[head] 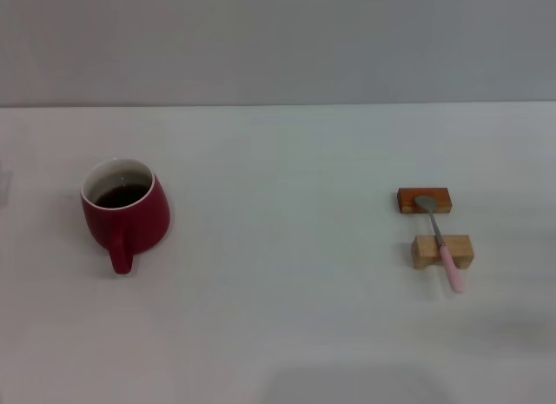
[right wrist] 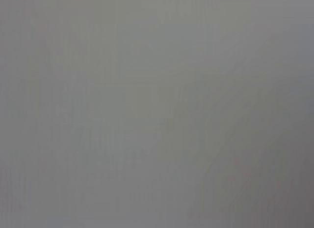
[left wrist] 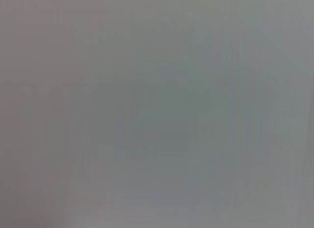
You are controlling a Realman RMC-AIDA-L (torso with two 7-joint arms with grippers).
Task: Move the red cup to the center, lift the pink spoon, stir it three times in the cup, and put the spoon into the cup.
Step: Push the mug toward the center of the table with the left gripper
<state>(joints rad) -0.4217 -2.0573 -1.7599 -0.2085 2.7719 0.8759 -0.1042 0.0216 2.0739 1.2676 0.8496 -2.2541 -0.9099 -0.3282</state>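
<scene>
Red ceramic, squat and rounded, the cup stands upright on the left part of the white bench, roughly midway between the far and near edges. Its white inner wall rings a pool of dark liquid, and its loop handle points toward the near edge.

Well apart from it, on the right part of the bench, lies the spoon. Its grey metal bowl rests on a dark reddish-brown wooden block, and its neck crosses a pale wooden block set just nearer the near edge. The pale pink handle sticks out past that second block toward the near edge, tilted slightly to the right. The 2 blocks sit close together but do not touch, and the spoon bridges the gap between them.

Neither arm appears in the head view, so neither claw is seen there. Both wrist views show only a flat grey surface, so I cannot tell whether either claw is apart or together.
</scene>
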